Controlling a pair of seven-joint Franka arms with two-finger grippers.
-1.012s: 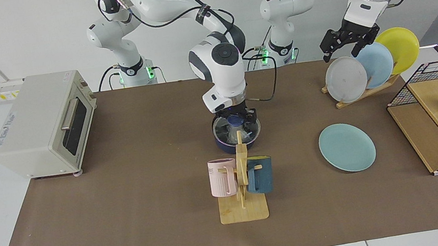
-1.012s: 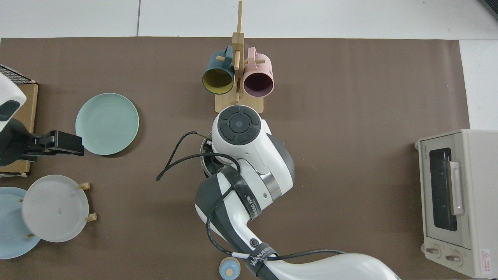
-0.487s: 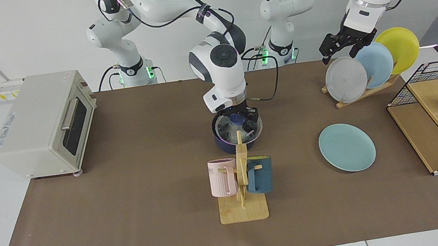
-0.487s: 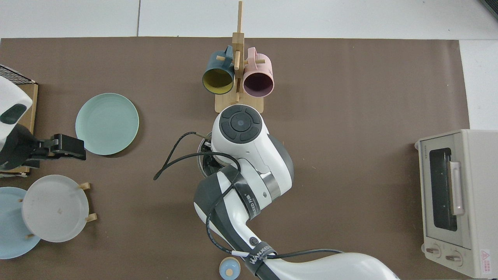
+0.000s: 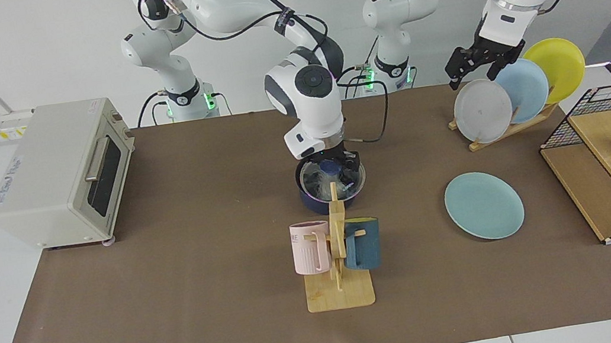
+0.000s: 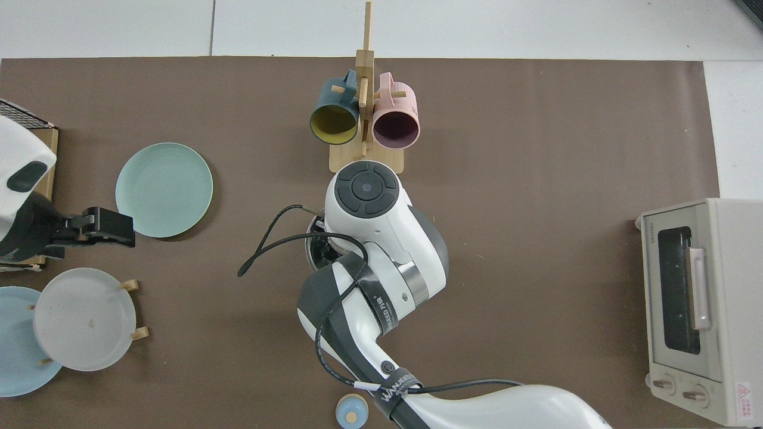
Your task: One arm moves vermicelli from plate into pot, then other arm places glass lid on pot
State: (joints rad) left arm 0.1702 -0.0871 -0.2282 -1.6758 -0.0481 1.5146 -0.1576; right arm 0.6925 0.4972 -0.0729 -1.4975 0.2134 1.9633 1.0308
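The navy pot stands mid-table with the glass lid lying on it. White vermicelli shows through the glass. My right gripper hangs straight down over the lid, closed on the blue knob. In the top view the right arm covers the pot except a sliver of rim. The teal plate lies bare. My left gripper hangs open and holds nothing, above the plate rack.
A wooden mug tree with a pink and a dark teal mug stands just in front of the pot. A rack holds grey-white, sky-blue and yellow plates. A toaster oven and a wire basket stand at opposite ends of the mat.
The right hand has sunk slightly over the lid, which stays on the pot. The left gripper has drawn down and back a little by the plate rack.
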